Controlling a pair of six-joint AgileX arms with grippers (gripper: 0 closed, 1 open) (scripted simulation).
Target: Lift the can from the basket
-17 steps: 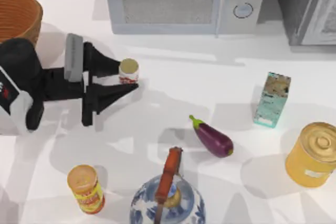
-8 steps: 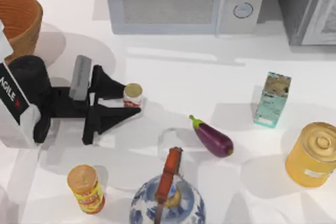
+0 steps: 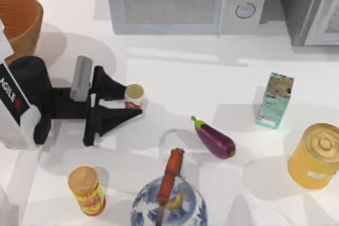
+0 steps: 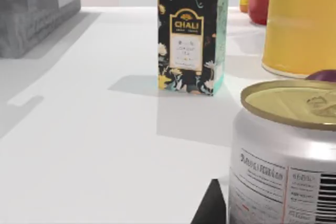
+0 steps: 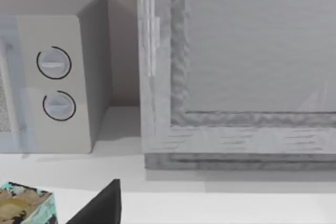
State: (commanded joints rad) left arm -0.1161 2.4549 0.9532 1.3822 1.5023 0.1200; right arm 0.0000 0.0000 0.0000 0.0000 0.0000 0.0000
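The can (image 3: 134, 96) is a small cylinder with a tan top and a white side with red marking. It stands out on the white table, well to the right of the woven orange-brown basket (image 3: 18, 17) at the far left corner. My left gripper (image 3: 132, 101) is shut on the can, one black finger on each side. In the left wrist view the can (image 4: 286, 150) looms close, with a black fingertip (image 4: 212, 208) beside it. A dark part of my right gripper (image 5: 100, 207) shows in the right wrist view, near the far right of the table.
A microwave (image 3: 183, 1) and a grey appliance (image 3: 312, 6) line the back. A tea box (image 3: 274, 100), a big yellow tin (image 3: 315, 155), an eggplant (image 3: 214, 138), a blue-white teapot (image 3: 168, 199) and an orange-labelled can (image 3: 86, 190) stand around.
My left gripper carried the can down and a little right, away from the basket and lower over the table. In the last half second it barely moved.
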